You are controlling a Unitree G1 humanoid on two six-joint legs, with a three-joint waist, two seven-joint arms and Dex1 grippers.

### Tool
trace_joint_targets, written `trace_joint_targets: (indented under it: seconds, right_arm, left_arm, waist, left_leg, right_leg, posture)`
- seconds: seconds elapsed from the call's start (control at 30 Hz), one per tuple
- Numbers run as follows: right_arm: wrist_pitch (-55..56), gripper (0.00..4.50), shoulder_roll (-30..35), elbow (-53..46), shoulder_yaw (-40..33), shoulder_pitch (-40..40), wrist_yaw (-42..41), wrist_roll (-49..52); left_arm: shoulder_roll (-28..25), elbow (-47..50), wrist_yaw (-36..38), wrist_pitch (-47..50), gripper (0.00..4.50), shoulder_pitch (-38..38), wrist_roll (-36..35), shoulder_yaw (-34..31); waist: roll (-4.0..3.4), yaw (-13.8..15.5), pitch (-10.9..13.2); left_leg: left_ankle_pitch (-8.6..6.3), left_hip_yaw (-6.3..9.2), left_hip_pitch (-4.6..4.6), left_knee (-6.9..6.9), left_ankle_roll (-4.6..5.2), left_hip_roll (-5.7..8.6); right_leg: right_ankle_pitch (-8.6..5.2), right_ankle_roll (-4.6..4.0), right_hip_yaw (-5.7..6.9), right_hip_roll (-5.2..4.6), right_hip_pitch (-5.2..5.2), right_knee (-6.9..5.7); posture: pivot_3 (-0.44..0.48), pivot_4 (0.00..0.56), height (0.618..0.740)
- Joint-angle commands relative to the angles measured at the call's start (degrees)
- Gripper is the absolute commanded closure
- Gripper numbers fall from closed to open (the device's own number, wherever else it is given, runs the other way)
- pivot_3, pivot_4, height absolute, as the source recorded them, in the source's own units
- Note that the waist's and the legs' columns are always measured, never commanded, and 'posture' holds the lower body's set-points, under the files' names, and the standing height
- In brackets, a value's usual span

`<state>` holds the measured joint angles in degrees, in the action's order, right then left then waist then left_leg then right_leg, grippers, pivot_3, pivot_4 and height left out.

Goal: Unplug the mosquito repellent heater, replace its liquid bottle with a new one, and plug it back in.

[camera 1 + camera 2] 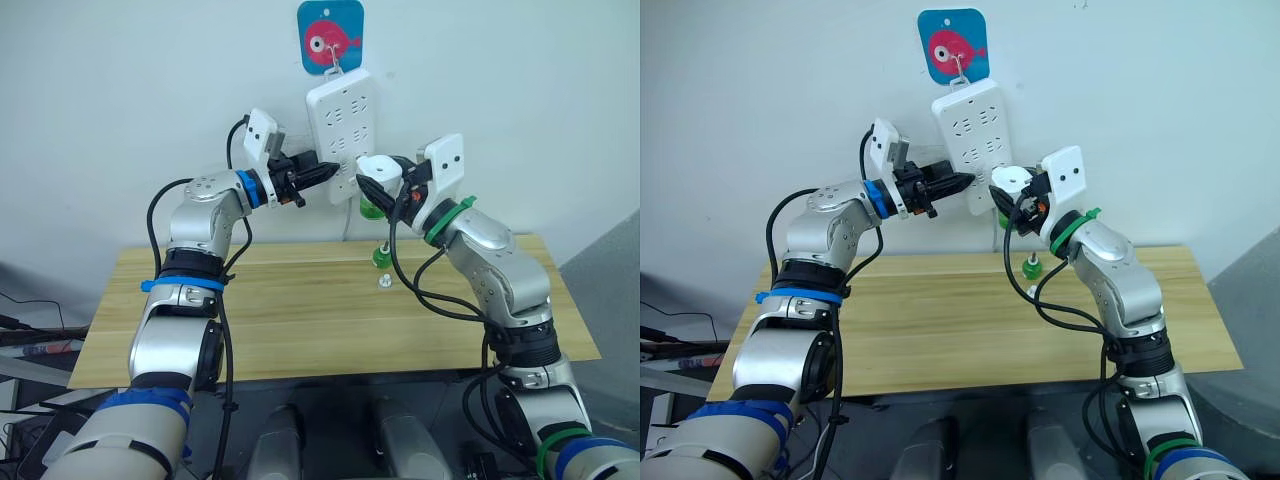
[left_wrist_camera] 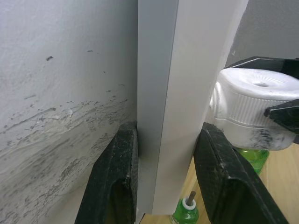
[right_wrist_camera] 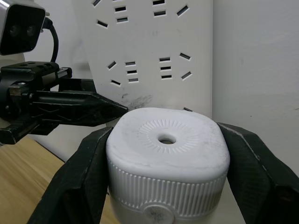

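Note:
The white mosquito repellent heater (image 3: 168, 158) sits between the black fingers of my right gripper (image 1: 385, 185), which is shut on it. The heater (image 1: 378, 166) is held against the lower right of the white power strip (image 1: 345, 120) on the wall. Its prongs are hidden, so I cannot tell whether they are in a socket. A green liquid bottle (image 1: 371, 209) hangs under the heater. My left gripper (image 1: 325, 172) is shut on the strip's lower left edge, one finger on each side (image 2: 117, 177). A second green bottle (image 1: 381, 257) stands on the table below.
The wooden table (image 1: 300, 300) runs along the white wall. A small white cap-like piece (image 1: 384, 281) lies just in front of the standing bottle. The strip hangs from a blue hook plate with a pink fish (image 1: 330, 37).

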<state>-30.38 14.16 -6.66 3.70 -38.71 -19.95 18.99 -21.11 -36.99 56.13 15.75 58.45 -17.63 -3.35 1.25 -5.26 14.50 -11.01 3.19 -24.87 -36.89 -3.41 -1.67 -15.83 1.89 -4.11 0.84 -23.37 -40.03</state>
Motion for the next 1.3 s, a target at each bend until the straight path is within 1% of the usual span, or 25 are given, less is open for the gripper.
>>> trace_joint_targets:
  seconds: [0.03, 0.5, 0.6, 0.7, 0.73, 0.8, 0.83, 0.97, 1.0, 1.03, 1.07, 1.1, 1.23, 1.27, 1.3]
  right_arm:
    - [2.5, 1.39, -1.3, 2.4, -0.9, -2.5, -0.2, -0.9]
    - [7.6, 1.40, -3.9, 14.6, -0.5, -8.0, -3.4, -2.9]
    - [7.5, 1.41, -3.6, 15.1, -0.5, -8.3, -3.4, -3.6]
    - [5.7, 1.41, -2.7, 10.9, -1.6, -6.6, -4.7, -1.8]
    - [5.0, 0.71, -2.2, 9.2, -1.9, -5.9, -4.9, -1.4]
    - [3.2, 0.18, -0.7, 5.5, -1.5, -4.1, -5.2, -1.6]
    - [1.9, 0.00, 0.3, 3.2, -1.1, -3.0, -5.4, -1.8]
    - [-3.5, 0.00, 3.7, -6.2, -0.5, 1.6, -6.5, -0.5]
    - [-4.8, 0.00, 4.2, -8.1, -0.5, 2.5, -6.7, 0.0]
    - [-6.1, 0.00, 4.6, -9.9, -0.5, 3.2, -6.9, 0.4]
    - [-7.3, 0.00, 5.0, -11.6, -0.3, 3.8, -7.2, 0.9]
    - [-8.3, 0.00, 5.2, -12.8, -0.1, 4.3, -7.3, 1.2]
    - [-10.7, 0.00, 5.4, -15.9, 0.3, 5.3, -7.1, 1.8]
    - [-11.3, 0.00, 5.5, -16.5, 0.5, 5.6, -7.3, 2.0]
    - [-11.5, 0.00, 5.6, -17.0, 0.9, 5.8, -7.5, 1.9]
  left_arm:
    - [-0.6, 2.2, -2.1, 0.6, 3.18, 1.3, -1.9, -2.9]
    - [-0.3, 5.9, -0.9, 4.2, 3.18, -0.1, -2.8, -2.9]
    - [-0.6, 5.5, -1.6, 3.4, 3.18, -0.2, -2.1, -3.0]
    - [-1.2, 2.4, -3.6, 0.1, 3.18, 0.7, -0.6, -3.7]
    - [-1.4, 1.5, -4.0, -0.9, 3.18, 0.9, -0.2, -3.8]
    - [-1.7, -0.3, -5.3, -3.0, 3.18, 1.4, 0.7, -4.0]
    - [-1.9, -1.1, -5.8, -4.1, 3.18, 1.6, 1.1, -3.9]
    - [-2.6, -4.5, -8.9, -8.9, 3.18, 2.3, 2.1, -4.8]
    - [-2.9, -5.3, -9.6, -9.4, 2.83, 2.6, 2.1, -5.1]
    - [-3.3, -5.9, -10.2, -10.0, 2.83, 2.8, 2.1, -5.4]
    - [-3.7, -6.2, -10.7, -10.7, 2.37, 2.8, 2.3, -5.5]
    - [-4.1, -6.4, -11.3, -11.8, 2.15, 2.6, 2.6, -5.5]
    - [-6.5, -5.1, -13.3, -14.8, 1.02, 0.9, 4.1, -5.3]
    - [-7.3, -4.3, -13.4, -15.1, 0.80, 0.1, 4.4, -5.4]
    - [-8.0, -3.3, -13.7, -15.1, 0.80, -0.7, 4.5, -5.8]
  waist:
    - [0.00, 0.0, 0.0]
    - [-0.01, -1.7, 0.0]
    - [-0.01, -2.0, 0.0]
    - [-0.01, -2.0, 0.0]
    - [-0.01, -1.9, 0.0]
    - [-0.01, -1.3, 0.0]
    - [-0.01, -1.2, 0.0]
    - [-0.01, -0.8, 0.0]
    - [-0.01, -0.9, 0.0]
    - [-0.01, -0.9, 0.0]
    - [-0.01, -1.1, 0.0]
    - [-0.01, -1.4, 0.0]
    - [-0.01, -1.6, 0.0]
    - [-0.01, -1.7, 0.0]
    - [-0.01, -1.9, 0.0]
  left_leg:
    - [0.00, 0.00, 0.00, 0.00, 0.00, 0.00]
    - [0.31, -0.03, 0.09, -0.01, 0.22, -0.02]
    - [0.35, -0.04, 0.10, -0.01, 0.27, -0.02]
    - [0.37, -0.03, 0.10, -0.01, 0.28, -0.02]
    - [0.38, -0.03, 0.10, -0.01, 0.28, -0.02]
    - [0.37, -0.03, 0.08, 0.02, 0.27, 0.00]
    - [0.37, -0.03, 0.05, 0.05, 0.27, 0.00]
    - [0.36, -0.04, 0.00, 0.12, 0.27, 0.05]
    - [0.36, -0.04, 0.01, 0.11, 0.27, 0.04]
    - [0.37, -0.05, 0.02, 0.08, 0.27, 0.03]
    - [0.39, -0.04, 0.04, 0.05, 0.30, 0.01]
    - [0.42, -0.04, 0.06, 0.04, 0.35, -0.01]
    - [0.44, -0.05, 0.07, 0.14, 0.37, -0.05]
    - [0.45, -0.06, 0.08, 0.13, 0.38, -0.06]
    - [0.46, -0.07, 0.09, 0.13, 0.39, -0.07]
  right_leg:
    - [0.01, -0.02, 0.00, 0.00, 0.00, 0.00]
    - [0.21, 0.22, -0.03, 0.03, 0.00, -0.05]
    - [0.27, 0.23, -0.04, 0.03, 0.00, -0.05]
    - [0.28, 0.24, -0.04, 0.03, 0.00, -0.05]
    - [0.28, 0.24, -0.04, 0.03, 0.00, -0.05]
    - [0.28, 0.24, -0.04, 0.01, 0.00, -0.03]
    - [0.28, 0.24, -0.03, 0.01, 0.00, 0.02]
    - [0.28, 0.24, -0.03, -0.04, -0.02, 0.06]
    - [0.28, 0.25, -0.04, -0.04, -0.02, 0.07]
    - [0.28, 0.25, -0.04, -0.02, -0.02, 0.06]
    - [0.31, 0.27, -0.05, 0.00, -0.02, 0.04]
    - [0.36, 0.28, -0.06, 0.03, -0.02, 0.03]
    - [0.37, 0.27, -0.07, 0.08, -0.07, 0.04]
    - [0.39, 0.26, -0.09, 0.09, -0.08, 0.02]
    - [0.42, 0.20, -0.09, 0.09, -0.08, 0.01]
  posture:
    - [-0.111, 0.177, 0.740]
    - [-0.102, 0.176, 0.740]
    - [-0.101, 0.175, 0.740]
    - [-0.101, 0.177, 0.740]
    - [-0.100, 0.178, 0.740]
    - [-0.098, 0.177, 0.740]
    - [-0.097, 0.177, 0.740]
    - [-0.096, 0.176, 0.740]
    - [-0.096, 0.176, 0.740]
    - [-0.098, 0.176, 0.740]
    - [-0.097, 0.175, 0.740]
    - [-0.097, 0.175, 0.740]
    - [-0.085, 0.174, 0.740]
    - [-0.083, 0.174, 0.740]
    - [-0.078, 0.174, 0.740]
